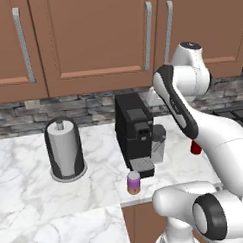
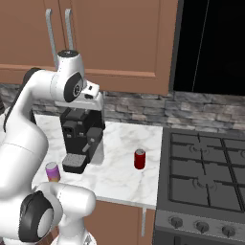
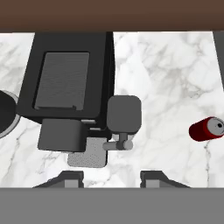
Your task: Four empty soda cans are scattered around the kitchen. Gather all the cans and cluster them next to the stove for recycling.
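Above the worktop (image 3: 175, 78) we hold our gripper (image 3: 111, 178) open and empty over the coffee machine (image 3: 70, 87); our arm half hides the red can (image 1: 195, 148).

A red soda can (image 2: 139, 159) with a silvery top stands upright on the white marble table (image 2: 119, 143), in the open part between the black coffee machine (image 2: 79, 136) and the stove (image 2: 206, 182). It is near the stove's left edge but apart from it. In the hand view the same can (image 3: 206, 129) shows from above, at the right side.

The purple-pink soda can (image 1: 133, 182) has an orange-tan lower band and a silvery top. It stands upright close to the front edge of the table, just in front of the coffee machine's drip tray. The two cans are well apart.

The stove is dark grey with black burner grates and a row of front knobs.
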